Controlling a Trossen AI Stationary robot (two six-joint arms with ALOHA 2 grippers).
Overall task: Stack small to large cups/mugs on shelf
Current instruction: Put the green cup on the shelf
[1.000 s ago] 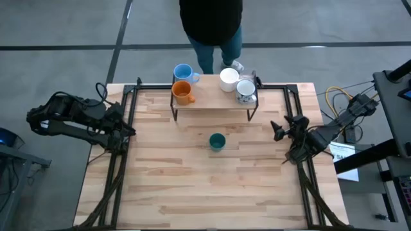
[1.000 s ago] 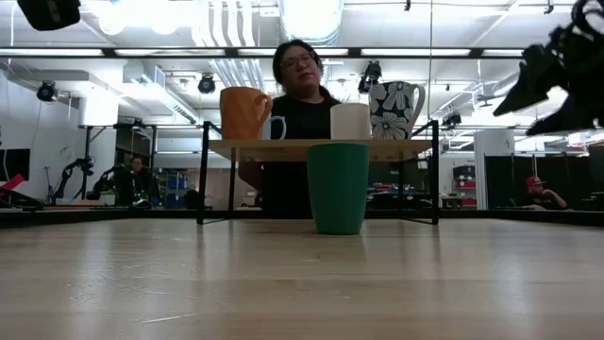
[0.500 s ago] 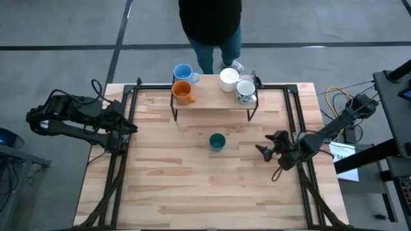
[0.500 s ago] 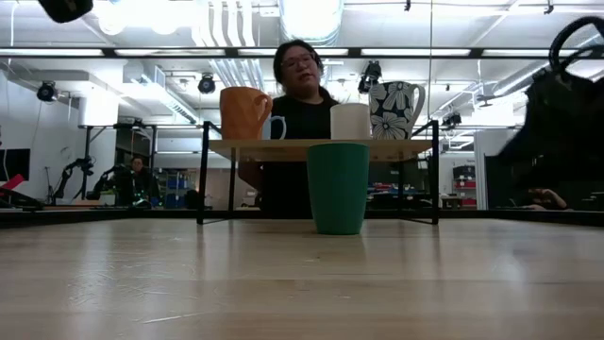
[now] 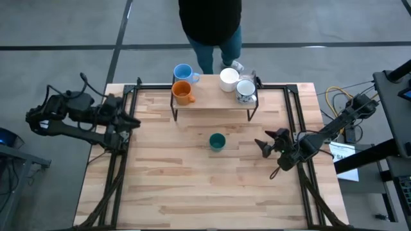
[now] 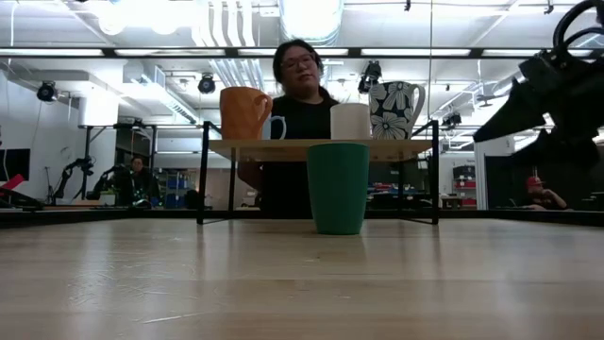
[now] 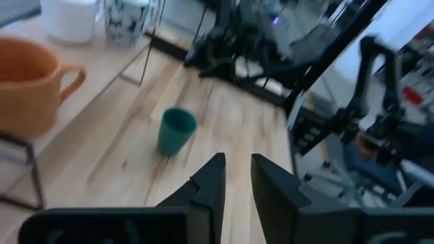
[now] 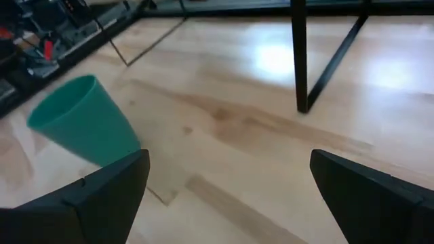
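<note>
Low view: blue mug mostly hidden.

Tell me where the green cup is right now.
The green cup stands upright on the table, alone in front of the shelf near the middle in the high view, left of the open right pincer.

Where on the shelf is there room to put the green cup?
The shelf is bare in its middle, between the orange mug and the white mug. Its ends are crowded: the blue mug sits behind the orange one, and the flowered mug beside the white one. The green cup stands alone on the table.
</note>
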